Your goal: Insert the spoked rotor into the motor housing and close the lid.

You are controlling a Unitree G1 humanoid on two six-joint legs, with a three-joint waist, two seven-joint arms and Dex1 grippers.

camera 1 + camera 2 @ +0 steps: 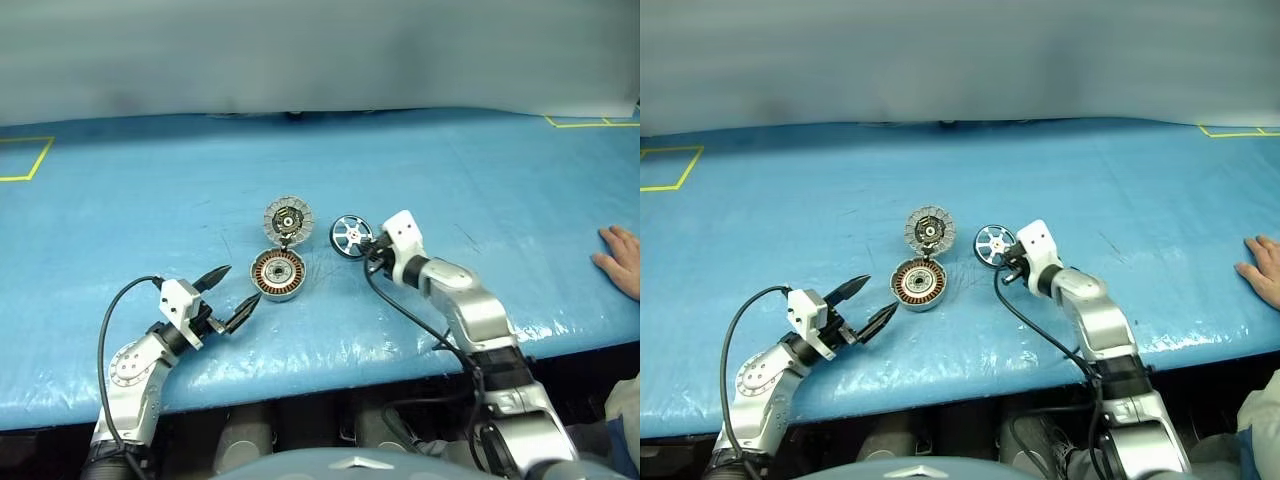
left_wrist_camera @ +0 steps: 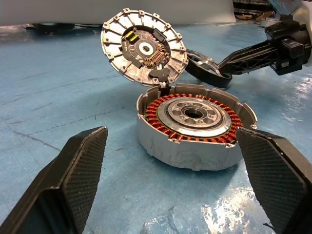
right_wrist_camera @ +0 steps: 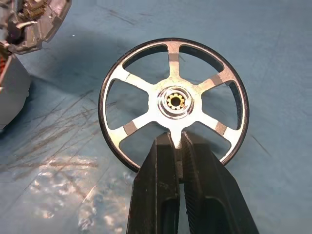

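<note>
Right gripper (image 3: 178, 146) jaws clamped on spoked rotor (image 1: 351, 235) rim, just right of motor housing (image 1: 278, 274); lid (image 1: 288, 218) upright. Left gripper (image 1: 232, 296) jaws apart. Blue desk (image 1: 480, 180) open around; a hand (image 1: 622, 258) at right edge.

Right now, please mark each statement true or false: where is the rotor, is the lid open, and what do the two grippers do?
1. The right gripper is shut on the spoked rotor. True.
2. The lid is closed over the motor housing. False: it stands open, showing the copper windings.
3. The left gripper holds the housing. False: it is open and apart from it.
4. The rotor is outside the housing. True.
5. A person's hand rests on the table. True.
</note>
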